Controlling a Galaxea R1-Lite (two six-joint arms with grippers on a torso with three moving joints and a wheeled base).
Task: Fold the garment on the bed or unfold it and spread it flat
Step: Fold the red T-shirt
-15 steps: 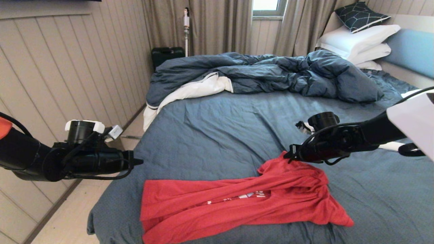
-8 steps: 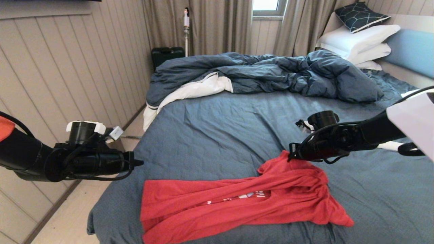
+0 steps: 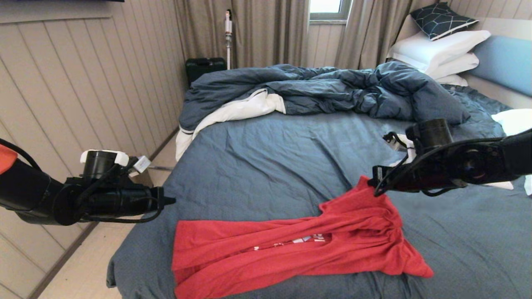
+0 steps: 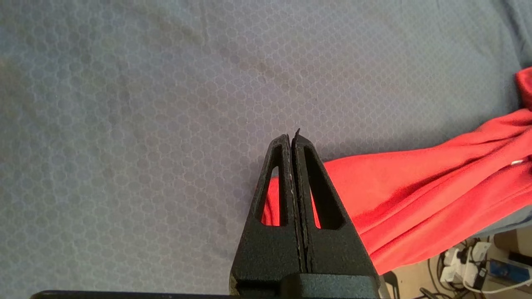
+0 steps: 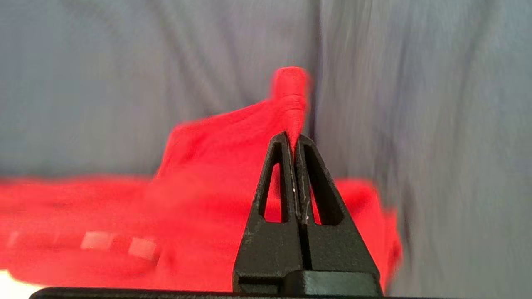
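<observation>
The garment [image 3: 291,245], a red T-shirt with a strip of white print showing, lies bunched lengthwise on the bed [image 3: 270,166] near its front edge. My right gripper [image 3: 371,183] is shut on a pinch of the shirt's far right corner, which stands up in a peak. In the right wrist view that red fabric [image 5: 291,95] pokes out past the closed tips [image 5: 293,139]. My left gripper [image 3: 170,201] is shut and empty, hovering at the bed's left edge just above the shirt's left end [image 4: 415,187]; its tips [image 4: 293,137] are over bare sheet.
A rumpled dark blue duvet [image 3: 332,91] with white lining covers the far half of the bed. White pillows [image 3: 440,50] and a light blue headboard [image 3: 503,62] are at the far right. A black case [image 3: 203,66] stands on the floor by the wall.
My right gripper has moved right and a little up, and the pinched corner of the shirt has risen and stretched with it. The left arm has stayed put.
</observation>
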